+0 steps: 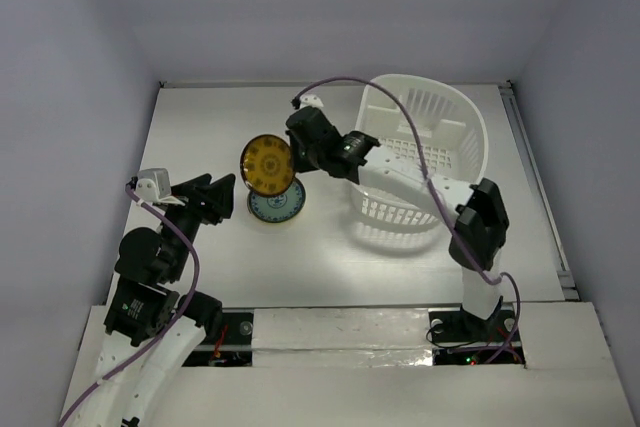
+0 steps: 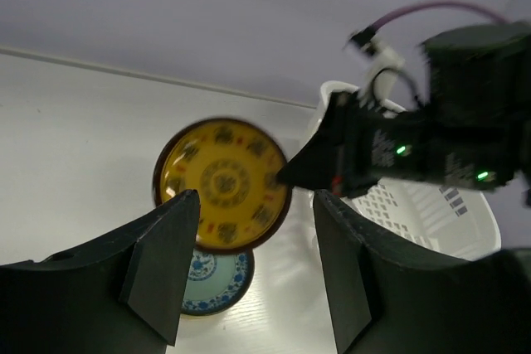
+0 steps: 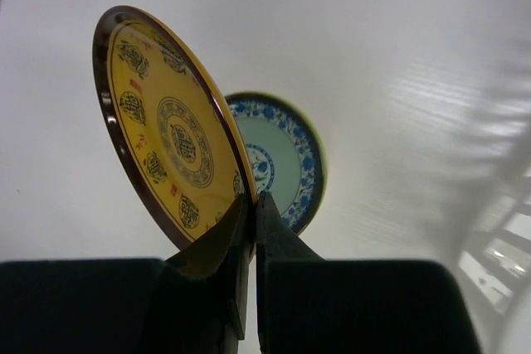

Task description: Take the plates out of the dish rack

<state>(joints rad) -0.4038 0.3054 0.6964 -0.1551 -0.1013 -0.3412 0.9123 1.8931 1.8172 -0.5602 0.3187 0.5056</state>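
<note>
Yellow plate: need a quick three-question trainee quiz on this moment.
1. True or false: the yellow plate lies flat on the table.
2. Which gripper holds it? A. left gripper B. right gripper
3. Fill in: the left gripper's jaws are ___.
Key: 1 false, it is held on edge by its rim; 2 B; 3 open.
</note>
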